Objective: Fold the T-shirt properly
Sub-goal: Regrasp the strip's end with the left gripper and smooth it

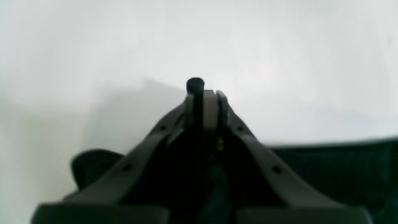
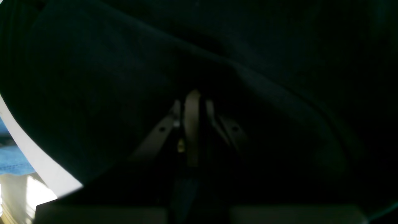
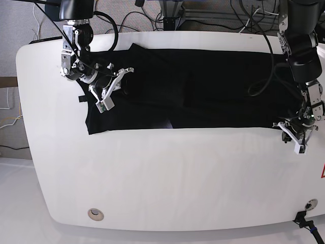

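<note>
The black T-shirt (image 3: 203, 86) lies spread plain side up across the far half of the white table (image 3: 167, 178); no print shows. My right gripper (image 3: 124, 73) is over the shirt's left part, near a sleeve. In the right wrist view its fingers (image 2: 192, 102) are together, with dark cloth (image 2: 93, 77) all around them. My left gripper (image 3: 290, 133) is at the shirt's near right corner. In the left wrist view its fingers (image 1: 210, 102) are shut on a nub of black cloth (image 1: 195, 84), with more of the shirt (image 1: 326, 168) lying behind them.
Cables (image 3: 167, 15) run behind the table's far edge. A round hole (image 3: 94, 214) is near the front left corner, and a black plug (image 3: 304, 221) is at the front right. Something blue (image 2: 12, 158) lies beyond the table's rim in the right wrist view.
</note>
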Available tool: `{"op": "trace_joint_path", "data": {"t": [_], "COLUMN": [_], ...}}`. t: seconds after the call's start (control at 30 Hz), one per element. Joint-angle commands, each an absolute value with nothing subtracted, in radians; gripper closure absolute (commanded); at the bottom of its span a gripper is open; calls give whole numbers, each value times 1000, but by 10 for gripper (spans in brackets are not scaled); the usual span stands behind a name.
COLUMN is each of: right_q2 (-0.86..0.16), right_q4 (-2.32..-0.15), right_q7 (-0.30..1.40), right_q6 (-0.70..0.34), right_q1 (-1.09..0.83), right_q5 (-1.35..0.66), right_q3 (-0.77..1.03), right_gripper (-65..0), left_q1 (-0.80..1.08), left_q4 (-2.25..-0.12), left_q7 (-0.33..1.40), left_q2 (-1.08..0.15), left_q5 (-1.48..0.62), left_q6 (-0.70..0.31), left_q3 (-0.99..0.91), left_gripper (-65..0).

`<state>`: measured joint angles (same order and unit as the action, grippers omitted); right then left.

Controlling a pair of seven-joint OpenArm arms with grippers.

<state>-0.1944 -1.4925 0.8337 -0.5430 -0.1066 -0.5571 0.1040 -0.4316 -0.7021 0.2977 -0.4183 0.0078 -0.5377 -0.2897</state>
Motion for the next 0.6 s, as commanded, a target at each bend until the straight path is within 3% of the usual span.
{"op": "trace_joint_path", "data": {"t": [0.0, 0.13, 0.27, 0.57], "right_q2": [-205, -206, -200, -200], "right_q4": [-1492, -1492, -1491, -1491], "right_q7": [889, 889, 889, 891], "right_q6": [-530, -529, -530, -526], "right_q1": [-113, -113, -113, -108], "right_q5": [-509, -507, -503, -503], "right_q3": [105, 105, 160, 171], "right_gripper": [-25, -25, -25, -25], "left_q1": [-456, -435, -326, -73], "left_q4": [-728, -759, -958, -1334], "left_q7": [278, 277, 277, 278], "left_q2": [-440, -463, -453, -410], "left_q5": [-2, -7, -7, -10], "left_q6": [-541, -541, -541, -542], "left_q3": [-297, -320, -432, -483], "left_gripper": [0, 0, 0, 0]}}
